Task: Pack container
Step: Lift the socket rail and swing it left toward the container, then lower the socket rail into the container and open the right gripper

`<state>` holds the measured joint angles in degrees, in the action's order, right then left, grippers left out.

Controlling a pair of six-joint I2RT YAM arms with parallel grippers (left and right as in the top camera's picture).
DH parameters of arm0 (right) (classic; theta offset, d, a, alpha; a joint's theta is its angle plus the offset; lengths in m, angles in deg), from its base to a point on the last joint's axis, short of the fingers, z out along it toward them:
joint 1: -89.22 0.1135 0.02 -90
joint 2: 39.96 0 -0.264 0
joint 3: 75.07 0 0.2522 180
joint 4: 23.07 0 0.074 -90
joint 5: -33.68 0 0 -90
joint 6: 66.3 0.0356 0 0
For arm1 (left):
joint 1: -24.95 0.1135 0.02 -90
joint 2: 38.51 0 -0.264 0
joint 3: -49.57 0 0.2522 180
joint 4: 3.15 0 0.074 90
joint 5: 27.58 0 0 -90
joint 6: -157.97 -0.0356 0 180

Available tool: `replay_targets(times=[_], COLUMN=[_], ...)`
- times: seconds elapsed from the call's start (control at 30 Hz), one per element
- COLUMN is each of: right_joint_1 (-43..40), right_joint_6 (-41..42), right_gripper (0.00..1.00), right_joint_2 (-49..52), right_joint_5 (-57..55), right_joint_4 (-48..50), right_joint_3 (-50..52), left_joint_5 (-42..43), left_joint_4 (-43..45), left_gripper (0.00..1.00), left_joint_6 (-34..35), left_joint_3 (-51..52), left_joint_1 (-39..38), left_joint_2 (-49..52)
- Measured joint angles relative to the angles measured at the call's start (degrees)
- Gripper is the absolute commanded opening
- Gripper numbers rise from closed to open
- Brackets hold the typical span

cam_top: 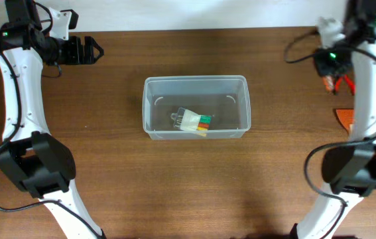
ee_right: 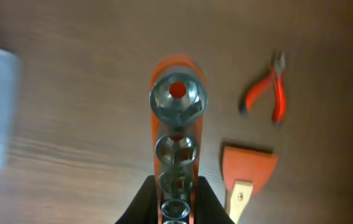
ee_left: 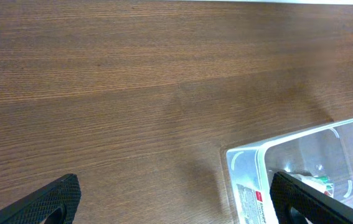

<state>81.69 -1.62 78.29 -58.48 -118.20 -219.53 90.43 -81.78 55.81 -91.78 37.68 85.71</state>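
Observation:
The clear plastic container (cam_top: 195, 83) stands mid-table and holds a small pack of coloured bits (cam_top: 196, 122). Its corner shows in the left wrist view (ee_left: 246, 155). My left gripper (cam_top: 87, 50) is open and empty at the far left, well away from the container; in its own view its jaws (ee_left: 176, 205) stand wide over bare wood. My right gripper (cam_top: 329, 65) is at the far right, above the table. In its own view it (ee_right: 176, 190) is shut on an orange rail of metal sockets (ee_right: 177, 118).
Red-handled pliers (ee_right: 268, 93) and an orange scraper with a wooden handle (ee_right: 249, 169) lie on the table under the right gripper. The scraper also shows at the right edge of the overhead view (cam_top: 344, 117). Cables hang by both arms.

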Motion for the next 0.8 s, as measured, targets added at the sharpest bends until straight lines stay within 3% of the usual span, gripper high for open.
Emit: replay_targets(times=[0.37,0.8], right_joint_1=[24.7,32.1], right_joint_6=[-9.1,-14.3], right_gripper=[0.11,0.12], right_joint_2=[0.0,0.2], right_joint_5=[0.3,6.0], right_joint_4=[-1.3,4.4], right_joint_3=[-3.0,4.2], left_joint_5=[0.0,0.0], left_joint_4=[0.0,0.0], left_gripper=[0.99,0.99], left_joint_6=[0.0,0.0], left_joint_3=[0.0,0.0], left_joint_1=[0.0,0.0], left_joint_2=[0.0,0.0])
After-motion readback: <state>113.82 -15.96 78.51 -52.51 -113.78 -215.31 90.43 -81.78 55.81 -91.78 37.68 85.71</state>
